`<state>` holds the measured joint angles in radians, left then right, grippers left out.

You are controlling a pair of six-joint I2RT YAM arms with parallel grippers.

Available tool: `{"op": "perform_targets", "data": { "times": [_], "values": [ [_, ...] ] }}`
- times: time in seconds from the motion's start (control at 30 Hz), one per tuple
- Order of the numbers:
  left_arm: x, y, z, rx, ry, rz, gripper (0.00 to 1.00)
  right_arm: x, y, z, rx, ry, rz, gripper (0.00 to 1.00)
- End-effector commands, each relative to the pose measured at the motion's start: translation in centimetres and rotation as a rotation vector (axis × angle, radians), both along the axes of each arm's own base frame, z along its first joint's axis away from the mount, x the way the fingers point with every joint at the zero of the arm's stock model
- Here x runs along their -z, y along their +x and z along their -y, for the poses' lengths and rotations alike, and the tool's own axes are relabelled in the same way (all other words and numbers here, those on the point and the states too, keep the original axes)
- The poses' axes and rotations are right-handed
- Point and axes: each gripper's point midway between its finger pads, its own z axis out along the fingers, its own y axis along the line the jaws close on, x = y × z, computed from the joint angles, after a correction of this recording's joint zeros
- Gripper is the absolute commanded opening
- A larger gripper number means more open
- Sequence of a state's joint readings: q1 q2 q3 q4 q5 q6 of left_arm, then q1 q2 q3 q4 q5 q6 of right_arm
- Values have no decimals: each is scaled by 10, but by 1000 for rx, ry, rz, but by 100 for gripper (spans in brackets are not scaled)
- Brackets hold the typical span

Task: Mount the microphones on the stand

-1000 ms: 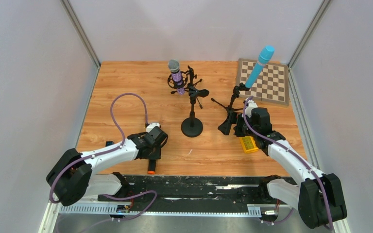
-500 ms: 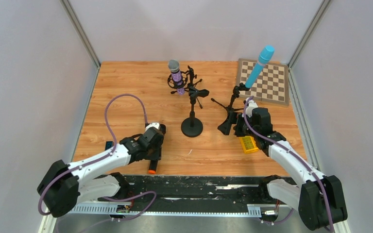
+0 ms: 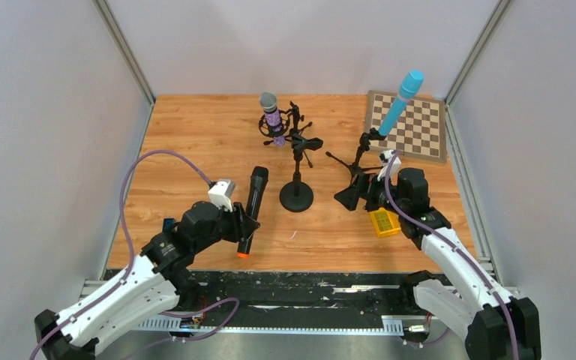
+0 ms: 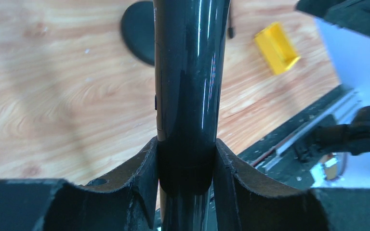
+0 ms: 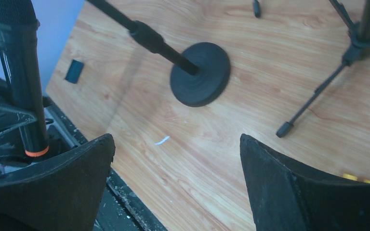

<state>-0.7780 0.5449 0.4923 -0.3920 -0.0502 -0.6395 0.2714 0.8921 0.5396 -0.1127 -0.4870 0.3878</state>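
At the far left, a small dark block (image 3: 167, 223) is seen lying on the wooden tabletop (image 3: 195, 135), just beside the left arm. The left gripper (image 4: 185, 166) is closed, its jaws pinching the black microphone (image 3: 254, 196) low on the barrel, near the orange end ring. The microphone is held tilted, with its mesh head toward the far side and its ring toward the near edge. Just right of that head the round-base stand (image 3: 297, 196) is set, and its post rises between the held microphone and the tripod stand (image 3: 359, 156). A small white scrap (image 3: 294, 235) is seen on the wood nearer the arms. Behind the round base, the purple microphone (image 3: 272, 118) is seated upright in a shock-mount stand (image 3: 294, 118). Further right, the light-blue microphone (image 3: 400, 101) is carried by the tripod stand and slants up over the chessboard (image 3: 420, 139). The right gripper (image 5: 176, 139) is raised above the table beside the tripod stand, with its jaws spread wide and nothing between them. A yellow block (image 3: 382, 223) lies just beside it.
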Motion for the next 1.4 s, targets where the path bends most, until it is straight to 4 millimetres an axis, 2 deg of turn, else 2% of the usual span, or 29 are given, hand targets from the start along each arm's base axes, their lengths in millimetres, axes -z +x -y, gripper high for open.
{"op": "perform_targets", "data": {
  "times": [0.0,0.13,0.3,0.47,0.7,0.87,1.0,1.1,1.37],
  "values": [
    [-68,-5,17,100,-205,213,0,-72,-13,-16,-115,133,184,100],
    [-108,-18,24,194,-310,342,0,-116,-32,-25,-199,223,288,100],
    [-142,-27,43,328,-342,431,0,-160,-57,-36,-326,323,382,100],
    [-176,-35,71,492,-423,515,0,-189,-77,-48,-415,379,456,100],
    [-215,-37,94,585,-579,582,0,-214,-92,-72,-493,466,489,98],
    [-221,-42,109,647,-619,577,0,-223,-98,-94,-549,521,491,97],
    [-221,-48,117,692,-630,569,0,-225,-95,-110,-580,540,470,96],
    [-218,-52,121,707,-636,555,0,-229,-95,-117,-605,558,469,96],
    [-208,-52,126,705,-644,525,0,-239,-113,-129,-704,622,472,88]
  ]
}}
